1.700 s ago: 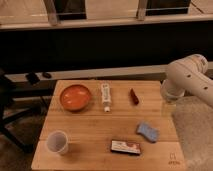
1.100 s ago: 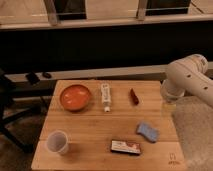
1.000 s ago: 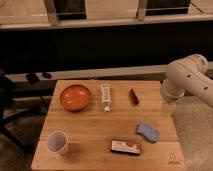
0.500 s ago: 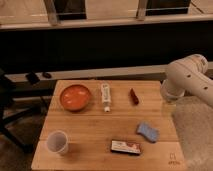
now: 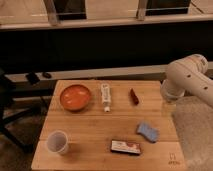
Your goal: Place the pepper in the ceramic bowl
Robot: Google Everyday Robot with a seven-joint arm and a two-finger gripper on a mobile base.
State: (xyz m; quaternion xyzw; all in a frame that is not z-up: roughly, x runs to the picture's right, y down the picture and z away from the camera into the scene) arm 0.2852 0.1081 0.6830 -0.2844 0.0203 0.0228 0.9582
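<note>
The pepper [image 5: 134, 96] is a small, slim, dark red piece lying on the wooden table [image 5: 95, 125], right of centre near the back. The ceramic bowl [image 5: 76, 97] is a round orange dish at the back left of the table, and nothing shows inside it. My gripper [image 5: 168, 102] hangs at the table's right edge under the arm's bulky white housing [image 5: 186, 80]. It is to the right of the pepper and apart from it.
A white tube with green marks [image 5: 105, 97] lies between bowl and pepper. A white cup [image 5: 57, 142] stands front left, a blue sponge [image 5: 147, 131] front right, and a dark flat packet [image 5: 125, 147] near the front edge. A dark chair [image 5: 7, 102] is at the left.
</note>
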